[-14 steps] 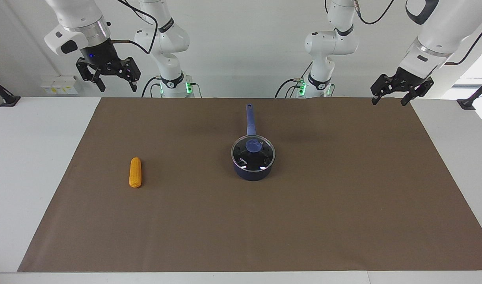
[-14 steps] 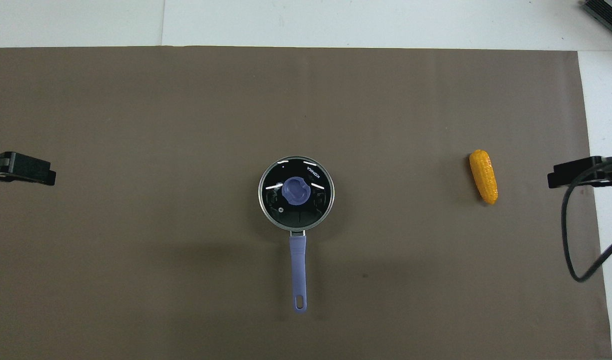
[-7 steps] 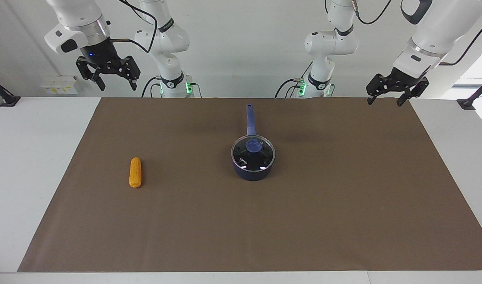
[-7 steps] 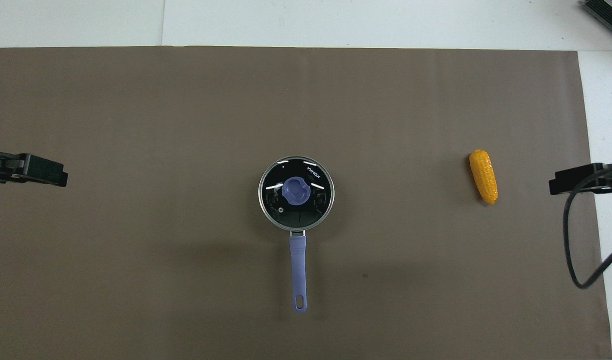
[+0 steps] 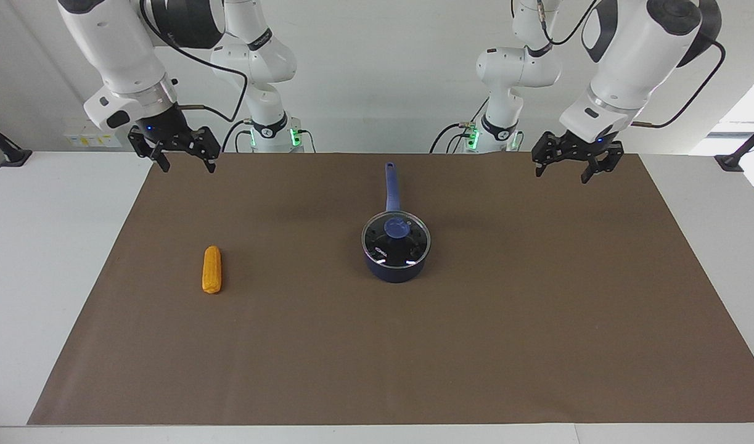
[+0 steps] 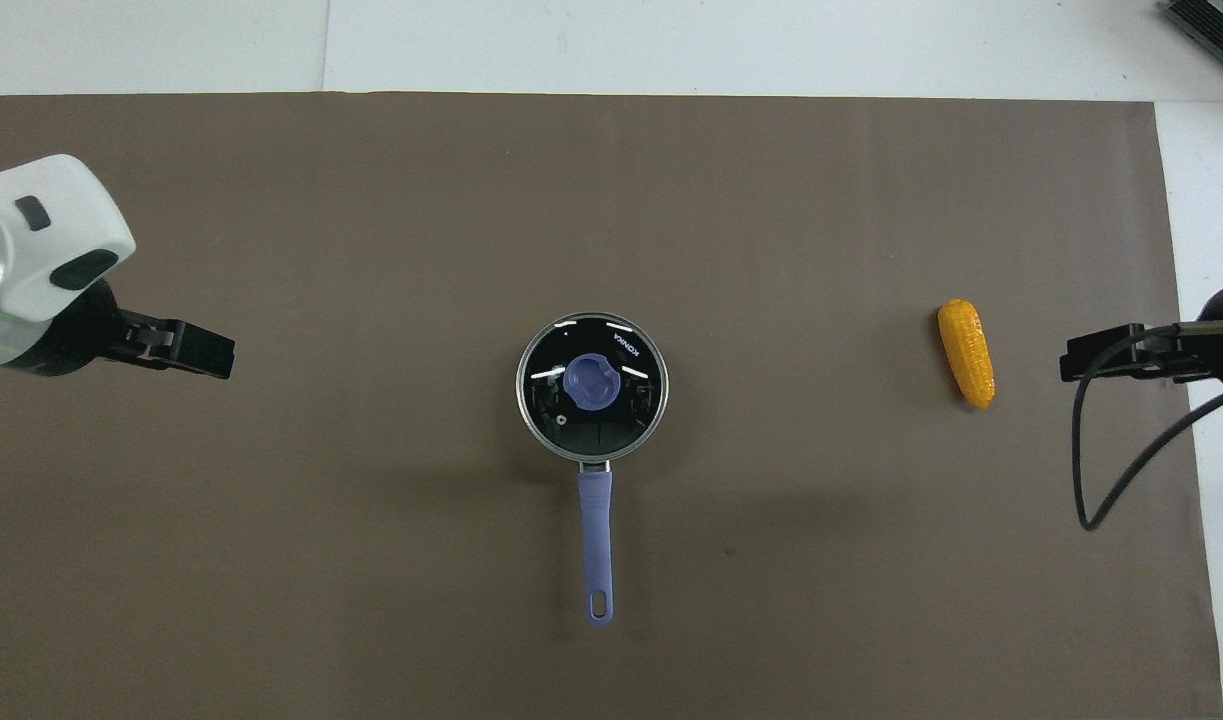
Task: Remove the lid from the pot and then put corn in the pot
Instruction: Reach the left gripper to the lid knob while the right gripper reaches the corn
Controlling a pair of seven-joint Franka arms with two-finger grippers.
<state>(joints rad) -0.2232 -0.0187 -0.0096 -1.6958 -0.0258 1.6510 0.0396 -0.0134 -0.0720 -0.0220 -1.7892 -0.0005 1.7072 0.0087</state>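
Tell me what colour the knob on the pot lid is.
Blue; the lid's knob shows best in the overhead view.

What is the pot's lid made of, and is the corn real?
The lid looks like clear glass: the pot's black inside shows through it, with bright glints. Its rim looks like metal, its knob like blue plastic. The corn looks like shiny bumpy plastic, probably a toy.

The left gripper (image 5: 560,173) hangs raised in the air, jaws spread wide and pointing down. The right gripper (image 5: 188,166) hangs raised likewise, jaws apart, holding nothing.
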